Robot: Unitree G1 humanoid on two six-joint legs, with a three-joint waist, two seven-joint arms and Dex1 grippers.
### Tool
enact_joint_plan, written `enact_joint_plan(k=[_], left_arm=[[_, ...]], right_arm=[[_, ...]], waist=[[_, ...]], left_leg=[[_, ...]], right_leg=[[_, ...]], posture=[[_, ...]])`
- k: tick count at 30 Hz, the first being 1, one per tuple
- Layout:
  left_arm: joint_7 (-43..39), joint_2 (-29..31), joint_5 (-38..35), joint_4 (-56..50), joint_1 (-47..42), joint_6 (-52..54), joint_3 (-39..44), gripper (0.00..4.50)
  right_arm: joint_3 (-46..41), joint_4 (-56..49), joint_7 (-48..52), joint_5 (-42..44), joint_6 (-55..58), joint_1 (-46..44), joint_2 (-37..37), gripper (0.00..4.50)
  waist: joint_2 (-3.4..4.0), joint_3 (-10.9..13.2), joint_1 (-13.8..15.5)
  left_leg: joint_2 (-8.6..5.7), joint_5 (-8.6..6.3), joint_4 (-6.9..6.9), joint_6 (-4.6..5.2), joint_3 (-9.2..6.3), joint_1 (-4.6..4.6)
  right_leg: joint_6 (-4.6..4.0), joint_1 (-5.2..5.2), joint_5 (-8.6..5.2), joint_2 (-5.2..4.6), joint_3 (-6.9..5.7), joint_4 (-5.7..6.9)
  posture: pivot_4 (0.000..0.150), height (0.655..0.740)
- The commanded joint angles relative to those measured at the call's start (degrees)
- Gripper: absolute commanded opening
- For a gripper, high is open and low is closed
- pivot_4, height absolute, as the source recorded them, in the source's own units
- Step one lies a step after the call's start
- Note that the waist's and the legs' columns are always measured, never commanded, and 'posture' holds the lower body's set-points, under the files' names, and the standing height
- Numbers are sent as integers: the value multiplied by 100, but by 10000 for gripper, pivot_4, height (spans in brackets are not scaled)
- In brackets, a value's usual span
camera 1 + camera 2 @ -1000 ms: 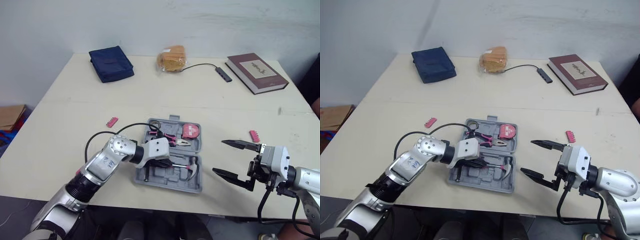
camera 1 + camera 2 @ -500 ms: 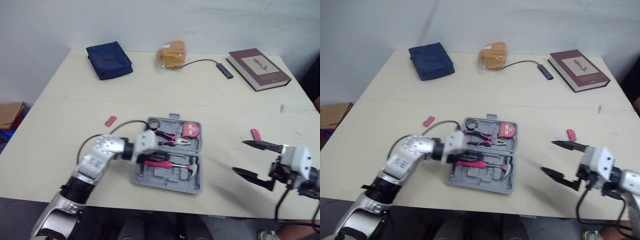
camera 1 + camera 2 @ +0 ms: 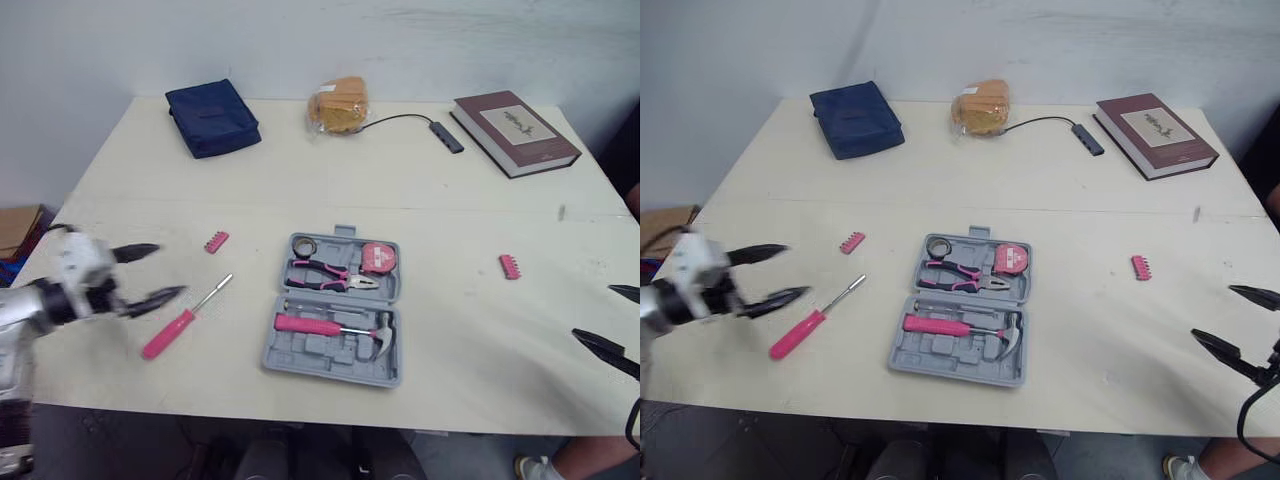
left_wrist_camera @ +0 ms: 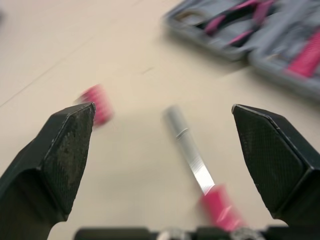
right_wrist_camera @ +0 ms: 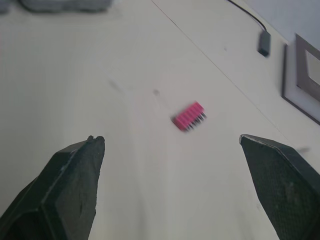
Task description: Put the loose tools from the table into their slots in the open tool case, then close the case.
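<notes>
1. Beige table (image 3: 420, 170) pictured: a loose screwdriver (image 3: 188, 316) is seen lying just left of the open case (image 3: 330, 362)
2. Held spread and empty: left gripper (image 3: 170, 270) and right gripper (image 3: 595, 312)
3. Light, stiff tool; its pink handle (image 3: 166, 335) is judged the surest hold

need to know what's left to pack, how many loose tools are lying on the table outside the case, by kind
pink screwdriver: 1
pink bit holders: 2
total: 3
</notes>
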Motion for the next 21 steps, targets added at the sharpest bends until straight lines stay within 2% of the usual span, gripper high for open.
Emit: enact_joint_plan(k=[1,6,12,14,15,16,18,21], left_arm=[[223,199,-46,526,515,-387,991,44305],[354,468,-10,1594,1416,-783,1884,44305],[398,429,-110,1816,1558,-858,1956,44305],[300,401,-217,1778,1505,-775,1910,44305],[225,359,-261,1718,1450,-714,1810,44305],[178,331,-290,1678,1416,-673,1739,44305],[126,278,-337,1538,1278,-537,1543,44305],[158,169,-491,1211,919,-229,1281,44305]], right_arm=[[-460,794,-253,-93,-452,-23,-259,45000],[-551,1795,-482,-243,-937,11,-463,45000],[-293,2274,-353,-203,-1227,-278,-480,45000],[-173,2291,-288,-179,-1234,-394,-415,45000],[-99,2168,-301,-101,-1121,-513,-294,45000],[-50,2083,-314,-39,-1042,-592,-214,45000],[105,1771,-234,78,-900,-726,-53,45000],[411,1110,-29,250,-702,-859,168,45000]], waist=[[1,0,-4],[2,1,-42],[3,0,-56],[3,0,-79],[3,0,-99],[3,-1,-122],[3,-1,-133],[6,-1,-139]], left_leg=[[0,-1,-4,0,0,0],[3,-10,-25,-5,4,-2],[4,-1,-15,-11,13,6],[5,1,-15,-14,19,6],[5,5,-14,-8,20,6],[5,8,-15,-3,20,6],[6,7,-15,-5,20,6],[7,7,-19,-8,20,3]], right_leg=[[0,0,0,-1,0,-4],[-17,-10,-10,-4,-3,-14],[-27,4,-12,-19,-4,-2],[-89,5,-44,-23,-4,0],[-92,5,-46,-23,-4,4],[-89,4,-44,-23,-5,5],[-13,1,-2,-23,-9,8],[-12,-4,-2,-22,-11,8]], posture=[[1500,7400],[1500,7400],[1500,7400],[1500,7400],[1500,7400],[1500,7400],[1500,7400],[1500,7400]])
